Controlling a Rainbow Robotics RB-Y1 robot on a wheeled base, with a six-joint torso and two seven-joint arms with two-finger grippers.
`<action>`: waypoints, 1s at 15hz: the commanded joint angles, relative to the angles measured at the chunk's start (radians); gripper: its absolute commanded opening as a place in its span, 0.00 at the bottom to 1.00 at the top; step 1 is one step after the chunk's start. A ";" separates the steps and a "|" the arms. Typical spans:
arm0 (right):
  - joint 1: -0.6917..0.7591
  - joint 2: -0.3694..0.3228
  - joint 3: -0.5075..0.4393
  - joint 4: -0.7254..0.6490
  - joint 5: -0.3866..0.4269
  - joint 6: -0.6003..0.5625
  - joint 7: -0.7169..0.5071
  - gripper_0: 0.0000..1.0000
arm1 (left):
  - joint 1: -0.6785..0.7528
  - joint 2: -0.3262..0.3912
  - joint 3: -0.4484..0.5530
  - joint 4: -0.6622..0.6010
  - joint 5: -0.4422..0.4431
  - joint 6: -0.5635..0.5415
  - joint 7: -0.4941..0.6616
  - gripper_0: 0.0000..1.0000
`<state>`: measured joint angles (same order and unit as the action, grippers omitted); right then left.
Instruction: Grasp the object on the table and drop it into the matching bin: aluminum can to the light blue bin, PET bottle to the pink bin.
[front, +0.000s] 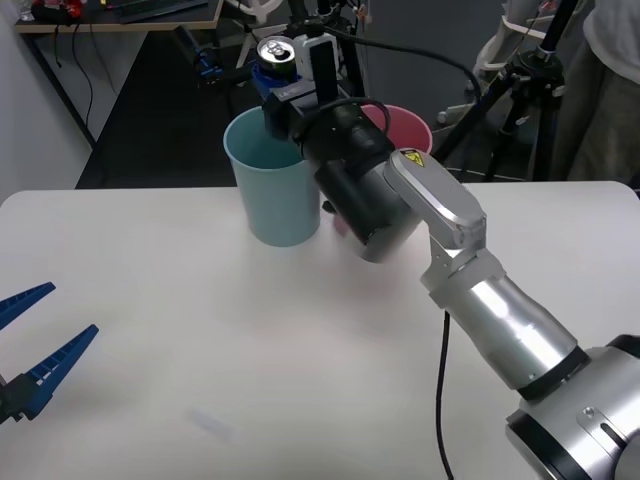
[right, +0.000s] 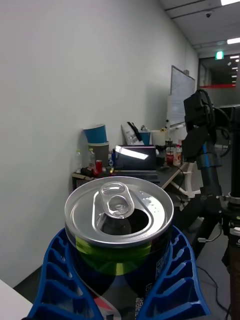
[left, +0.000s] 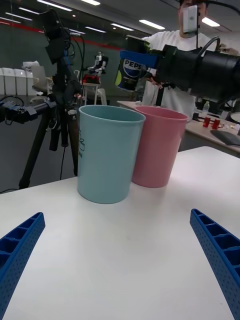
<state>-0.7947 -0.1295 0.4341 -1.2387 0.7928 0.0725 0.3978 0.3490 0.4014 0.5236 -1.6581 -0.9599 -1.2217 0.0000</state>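
— Right gripper (front: 277, 78): where is it, and what has it got?

— It hangs in the air above the light blue bin (front: 272, 182), at the bin's far rim. Its blue ribbed fingers (right: 176, 280) are closed on the aluminum can (front: 277, 55), one on each side of the body. The can stands upright in the grasp, silver lid and pull tab facing up, mouth opening dark.

— And from the other arm's camera?

— The same can (left: 131, 72) shows its side, a dark body with a Pepsi logo and a green patch, held higher than the light blue bin (left: 107, 152) and clear of its rim, not touching it.

— Where is the pink bin relative to the blue one?

— The pink bin (front: 410, 129) stands just beside the light blue bin, on its right, the two walls touching or nearly so; the right arm's black forearm crosses in front of most of it. Both stand on the white table (front: 200, 340) near its far edge.

— The left gripper?

— The left gripper (front: 35, 345) hangs well above the table, well apart from the light blue bin on its near left side, fingers (left: 216, 252) spread wide with nothing between them.
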 joint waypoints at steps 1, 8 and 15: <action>-0.058 0.013 0.002 0.096 0.000 0.003 -0.005 0.00 | 0.000 0.000 0.000 0.000 0.000 0.000 0.000 1.00; -0.092 0.031 0.012 0.160 0.000 0.000 -0.013 0.19 | 0.000 0.000 0.000 0.000 0.000 0.000 0.000 1.00; -0.092 0.030 0.005 0.160 -0.006 -0.054 -0.022 1.00 | 0.000 0.000 0.000 0.000 0.000 0.000 0.000 1.00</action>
<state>-0.8866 -0.0986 0.4400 -1.0790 0.7883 0.0189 0.3759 0.3490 0.4014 0.5236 -1.6581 -0.9599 -1.2217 0.0000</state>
